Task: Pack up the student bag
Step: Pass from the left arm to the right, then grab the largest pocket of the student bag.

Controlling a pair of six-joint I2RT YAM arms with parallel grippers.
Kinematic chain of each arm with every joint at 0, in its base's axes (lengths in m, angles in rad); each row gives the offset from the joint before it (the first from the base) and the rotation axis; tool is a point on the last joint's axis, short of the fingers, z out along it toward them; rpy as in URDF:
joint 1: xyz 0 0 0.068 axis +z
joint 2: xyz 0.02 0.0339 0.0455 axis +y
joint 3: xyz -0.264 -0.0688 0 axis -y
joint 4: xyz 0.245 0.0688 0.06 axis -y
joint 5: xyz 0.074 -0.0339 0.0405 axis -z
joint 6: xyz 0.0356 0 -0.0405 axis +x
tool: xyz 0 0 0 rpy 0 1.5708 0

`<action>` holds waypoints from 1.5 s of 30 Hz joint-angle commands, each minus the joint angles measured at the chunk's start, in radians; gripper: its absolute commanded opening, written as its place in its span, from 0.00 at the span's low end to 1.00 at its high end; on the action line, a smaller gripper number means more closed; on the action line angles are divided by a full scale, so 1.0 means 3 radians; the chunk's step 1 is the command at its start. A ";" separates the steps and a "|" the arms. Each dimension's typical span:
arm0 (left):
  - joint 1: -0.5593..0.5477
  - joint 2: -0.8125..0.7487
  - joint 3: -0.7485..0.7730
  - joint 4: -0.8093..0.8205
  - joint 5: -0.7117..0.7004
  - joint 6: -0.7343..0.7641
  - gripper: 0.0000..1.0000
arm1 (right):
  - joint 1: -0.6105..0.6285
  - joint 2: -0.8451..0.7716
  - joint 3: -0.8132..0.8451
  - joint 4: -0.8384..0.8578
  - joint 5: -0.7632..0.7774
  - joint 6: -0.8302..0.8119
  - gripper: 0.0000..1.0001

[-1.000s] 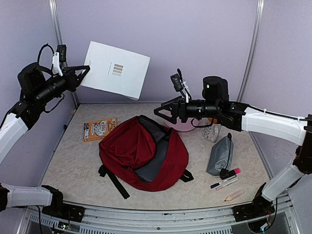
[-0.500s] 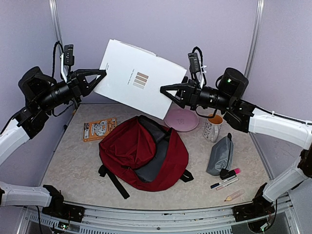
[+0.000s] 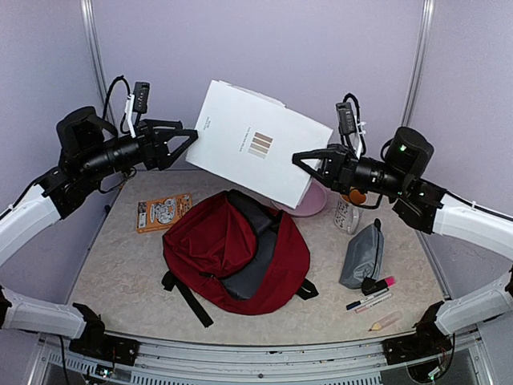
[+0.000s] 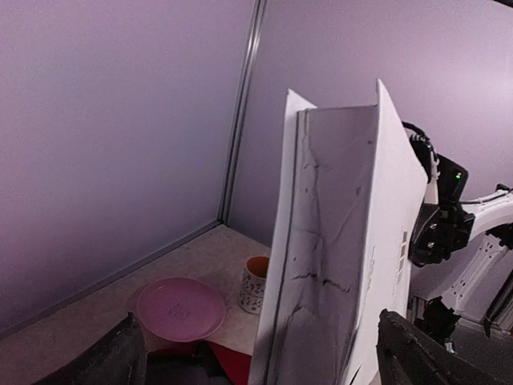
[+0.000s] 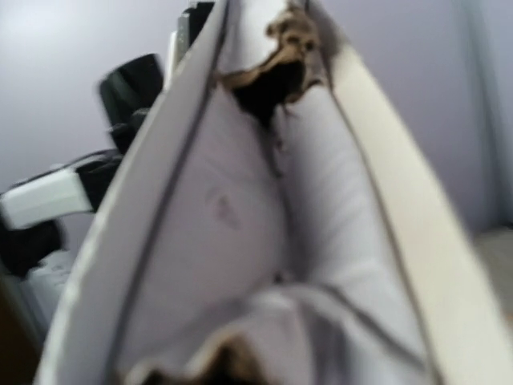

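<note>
Left gripper (image 3: 192, 136) is letting go of the left edge of a white book (image 3: 260, 152), tilted in the air above and behind the student bag (image 3: 216, 241). Right gripper (image 3: 303, 167) is clamping the opposite edge, jaws closed on it. Likely a handover from the left gripper to the right. Bag is lying flat on the table (image 3: 120, 265) beneath the book, mouth unzipped and grey lining showing, ready to receive.

Left wrist: creased spine (image 4: 321, 257) is standing upright between the fingers (image 4: 409, 357); pink plate (image 4: 180, 309) and mug (image 4: 256, 285) are sitting beyond the bag.

Right wrist: page edges (image 5: 240, 241) are filling a blurred frame; own fingers not discernible.
</note>
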 commanded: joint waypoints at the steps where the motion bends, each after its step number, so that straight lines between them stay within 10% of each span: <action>1: -0.0084 0.0413 0.0272 -0.0851 -0.0608 0.0328 0.99 | -0.0304 -0.0463 -0.0275 -0.0732 0.0744 0.0099 0.05; 10: -0.0360 0.2043 0.0902 -0.1444 -0.0938 0.0743 0.98 | -0.0623 -0.0916 -0.0807 -0.1968 0.1513 0.0101 0.06; 19: -0.0417 0.3481 0.2025 -0.2010 -0.1627 0.0819 0.99 | -0.0624 -0.0860 -0.0763 -0.2246 0.0793 -0.0376 0.07; 33: -0.0309 0.2738 0.1448 -0.1895 -0.1688 0.0750 0.99 | -0.0594 -0.0443 -0.0924 -0.1906 0.0426 -0.0147 0.01; 45: -0.0313 0.3529 0.1814 -0.1985 -0.1341 0.0770 0.87 | -0.0594 -0.0234 -0.1065 -0.1765 0.0457 0.0371 0.01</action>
